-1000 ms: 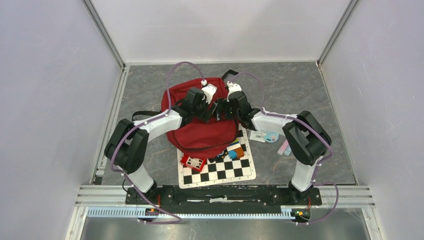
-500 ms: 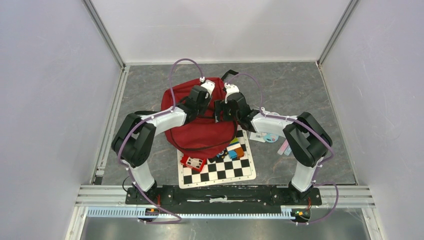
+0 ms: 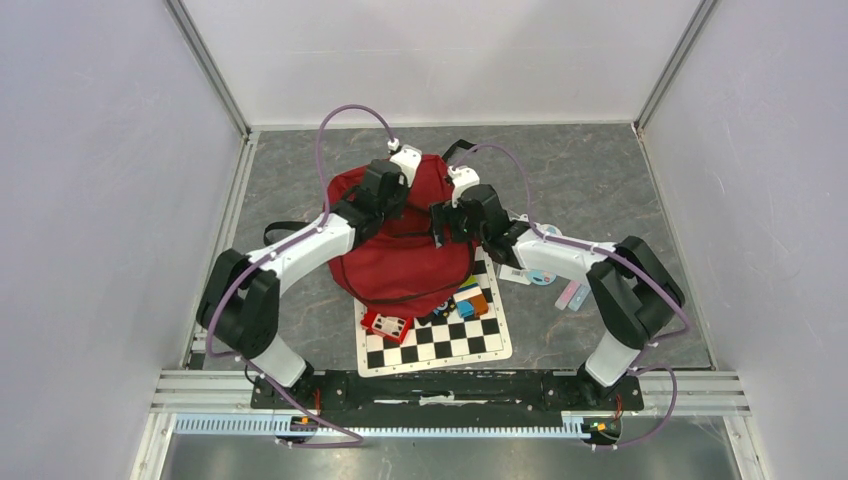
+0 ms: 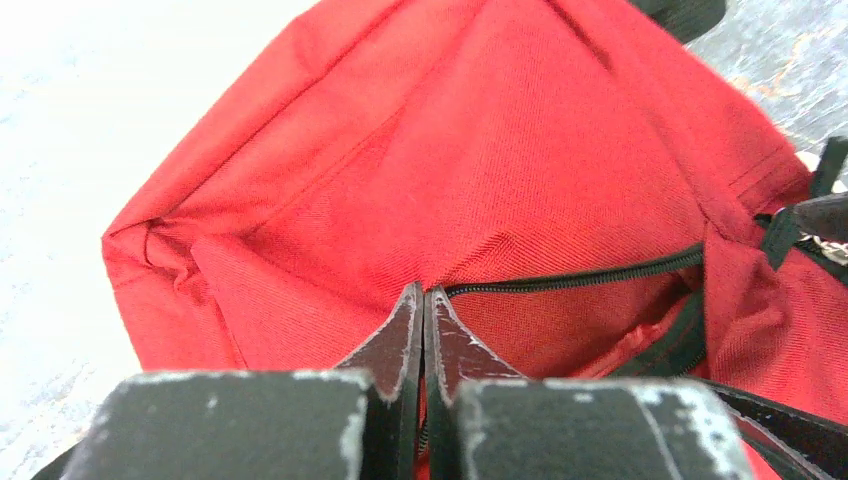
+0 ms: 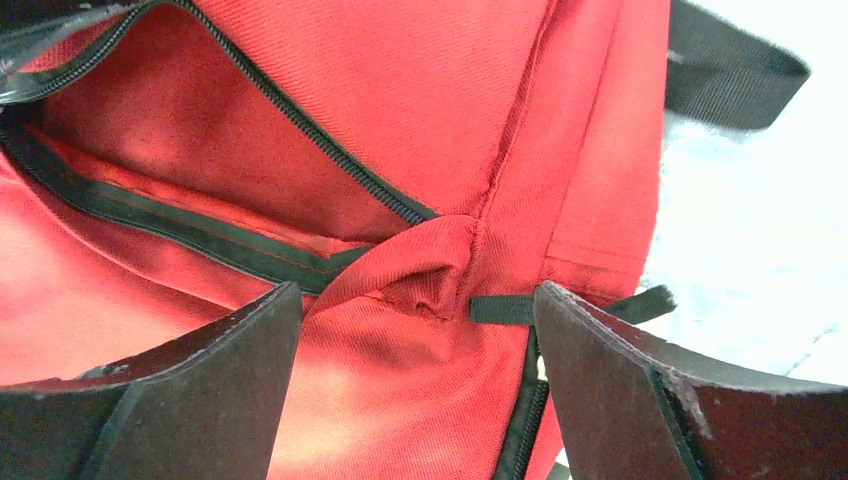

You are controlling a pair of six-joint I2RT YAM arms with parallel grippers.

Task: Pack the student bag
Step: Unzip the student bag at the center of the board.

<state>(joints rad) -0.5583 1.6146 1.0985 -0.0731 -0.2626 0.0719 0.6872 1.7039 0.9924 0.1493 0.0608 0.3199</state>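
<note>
backpack (image 3: pixel 405 272): mid-surface (image 3: pixel 590 180), near edge overlapping the checkerboard (image 3: pixel 440 342) | left gripper (image 4: pixel 425 300): clenched tight at the zipper's (image 4: pixel 570 275) end (any pinch hidden) | right gripper (image 5: pixel 417 292): spread wide over the backpack

Left tool (image 4: pixel 423 292) closed, right tool (image 5: pixel 417 296) wide.

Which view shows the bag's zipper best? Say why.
Right wrist: the zipper runs large along the open mouth of the student bag. Left wrist shows one short stretch; the top view has it too small to follow.
</note>
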